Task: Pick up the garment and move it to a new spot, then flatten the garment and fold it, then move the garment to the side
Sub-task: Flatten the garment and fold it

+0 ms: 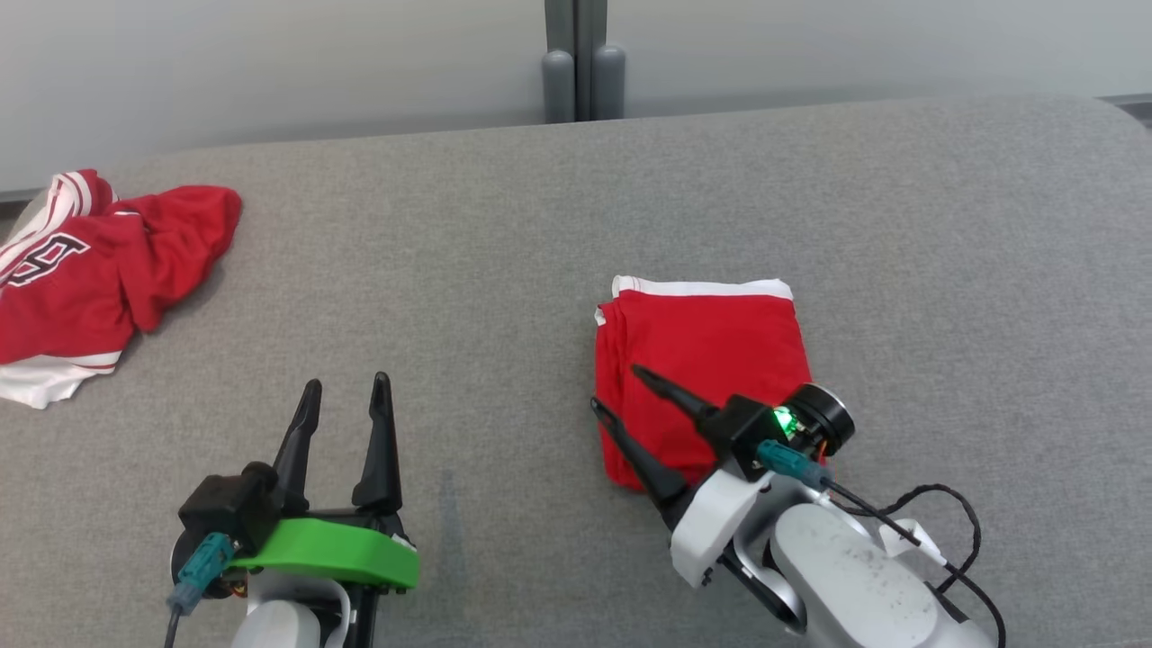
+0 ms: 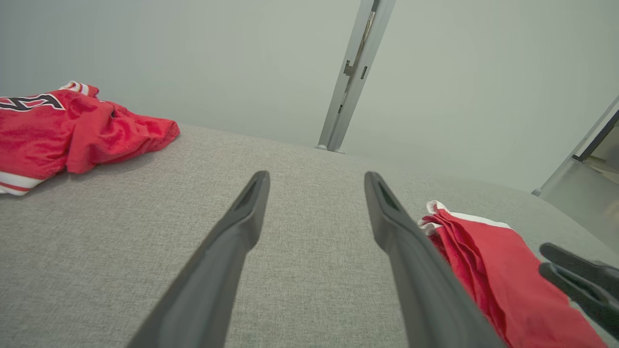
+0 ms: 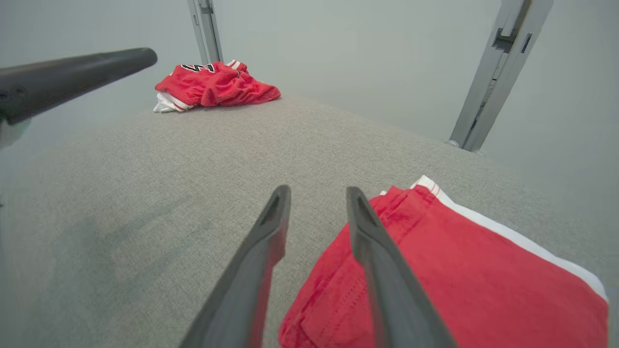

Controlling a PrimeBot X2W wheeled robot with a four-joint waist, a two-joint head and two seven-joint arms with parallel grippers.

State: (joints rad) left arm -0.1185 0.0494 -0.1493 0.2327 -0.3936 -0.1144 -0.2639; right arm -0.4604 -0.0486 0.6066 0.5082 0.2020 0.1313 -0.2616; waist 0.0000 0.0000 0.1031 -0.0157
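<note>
— Right gripper (image 1: 615, 385) is hanging part-open across the folded garment's (image 1: 720, 342) left edge, apparently gripping nothing.
— Folding is looking finished; it's lying right of centre on the grey surface (image 1: 504, 252). Moving it aside is possibly remaining.

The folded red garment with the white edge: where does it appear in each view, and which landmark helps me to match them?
Head view: the folded red garment lies right of centre on the grey surface.
Left wrist view: the garment is at the lower right.
Right wrist view: the garment is at the lower right, reaching the bottom edge.
Shared landmark: the crumpled red jersey, left of it in every view.
</note>
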